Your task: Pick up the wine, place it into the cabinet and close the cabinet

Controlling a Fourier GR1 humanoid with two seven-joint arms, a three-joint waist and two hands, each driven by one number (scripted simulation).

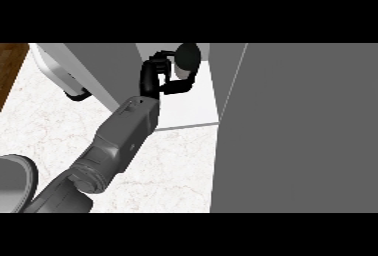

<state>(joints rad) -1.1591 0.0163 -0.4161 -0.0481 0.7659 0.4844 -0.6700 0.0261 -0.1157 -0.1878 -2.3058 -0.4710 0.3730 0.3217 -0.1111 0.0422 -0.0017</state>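
While the left hand (161, 75) reaches into the open cabinet (188, 107), its fingers and thumb curl round the wine (186, 56) — a dark bottle just above the hand, over the cabinet's white floor. Right of the hand the cabinet door (295, 130) stands open, a broad grey panel filling that side. Left of it sits another grey panel with a dark handle (77, 94), and below, near the forearm's elbow, a grey plate (15, 182) on the marble counter (170, 170).
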